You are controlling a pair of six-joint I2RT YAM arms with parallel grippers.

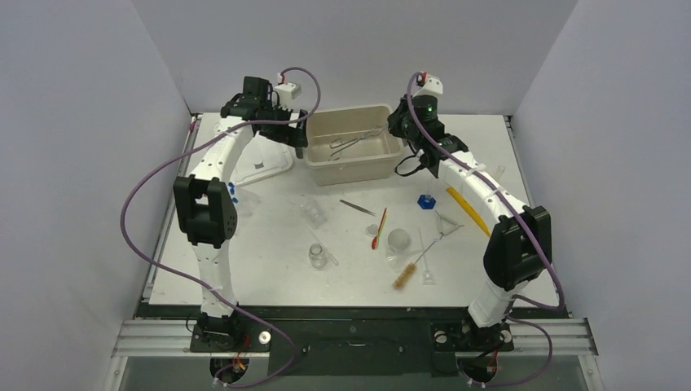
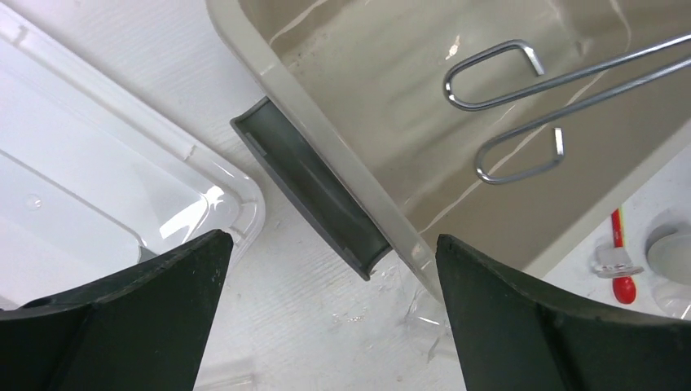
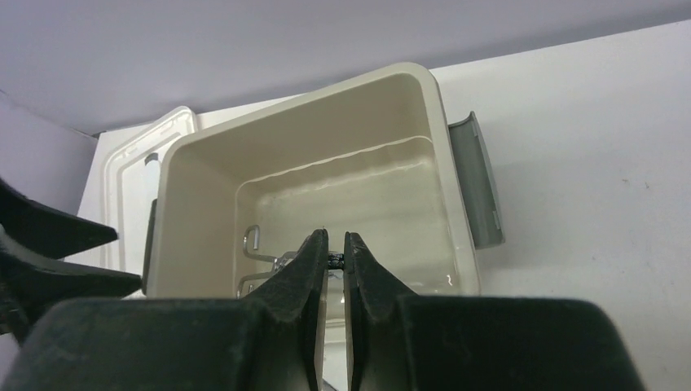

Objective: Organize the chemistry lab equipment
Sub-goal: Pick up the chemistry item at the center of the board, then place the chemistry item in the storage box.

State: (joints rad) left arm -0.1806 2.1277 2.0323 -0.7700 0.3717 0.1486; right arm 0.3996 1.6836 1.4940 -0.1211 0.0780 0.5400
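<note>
Metal forceps [image 1: 354,143] [image 2: 521,114] reach from my right gripper down into the beige tub [image 1: 326,171]. My left gripper [image 1: 300,145] [image 2: 334,269] hangs open over the tub's left grey handle [image 2: 314,191], nothing between its fingers. My right gripper [image 1: 397,134] [image 3: 336,252] is shut on them above the tub's right end; a small dark bit of them shows in the slit between its tips. On the table lie thin tweezers [image 1: 357,207], a green-and-red spatula [image 1: 380,228], a brown brush [image 1: 410,269], a glass vial [image 1: 317,255], a clear beaker [image 1: 399,241] and a blue cap [image 1: 424,200].
The tub's white lid [image 1: 265,159] [image 2: 98,163] lies flat just left of the tub. A clear funnel [image 1: 446,221] and a yellow stick [image 1: 466,208] sit near the right arm. Grey walls close in on three sides.
</note>
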